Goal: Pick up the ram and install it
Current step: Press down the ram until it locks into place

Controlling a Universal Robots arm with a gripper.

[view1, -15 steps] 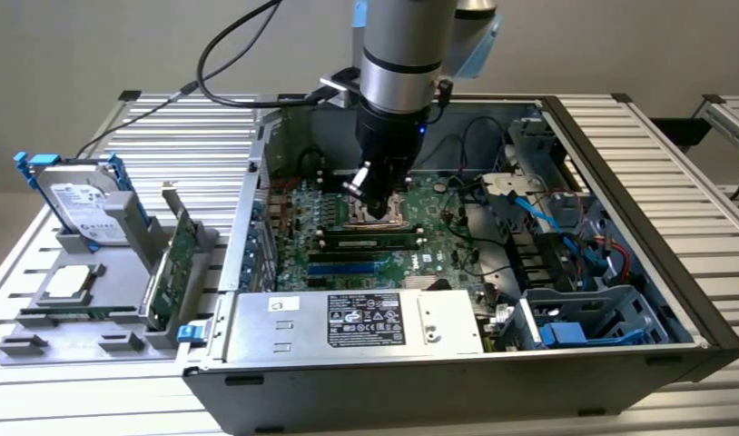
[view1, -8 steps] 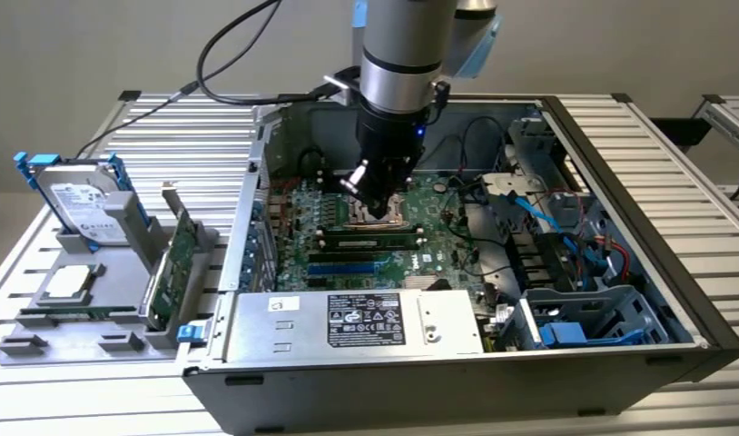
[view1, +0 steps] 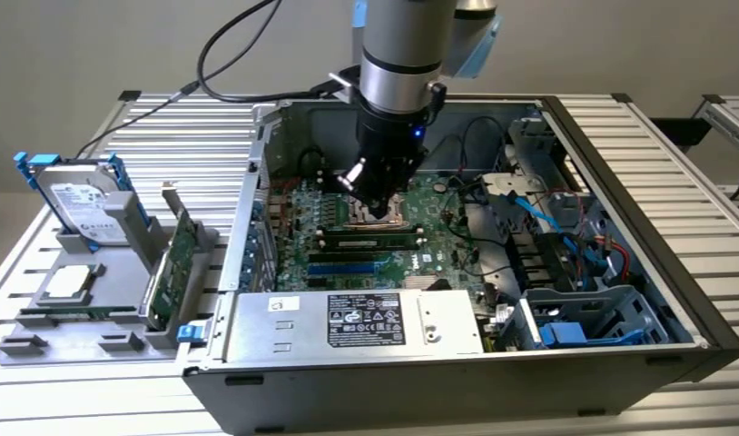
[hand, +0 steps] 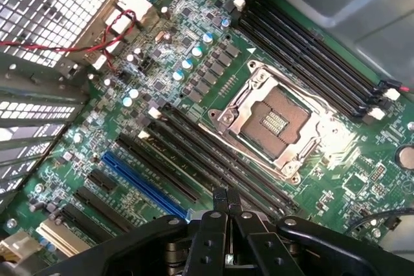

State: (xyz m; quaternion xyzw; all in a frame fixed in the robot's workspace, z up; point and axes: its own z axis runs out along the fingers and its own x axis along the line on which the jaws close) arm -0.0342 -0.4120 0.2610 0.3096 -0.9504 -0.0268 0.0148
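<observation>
End effector [hand: 226,203] fingers pressed together, holding nothing, poised just above the motherboard's [hand: 194,82] black memory slots [hand: 194,159].

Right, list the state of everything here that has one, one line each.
gripper: shut, holding nothing, above the motherboard inside the case.
ram: lying along the slots in front of the CPU socket; whether it is fully seated I cannot tell.
CPU socket: bare, no cooler on it.
computer case: side panel off, interior exposed.
hard drive: standing upright in the grey holder.
expansion card: standing on edge in the holder.
</observation>
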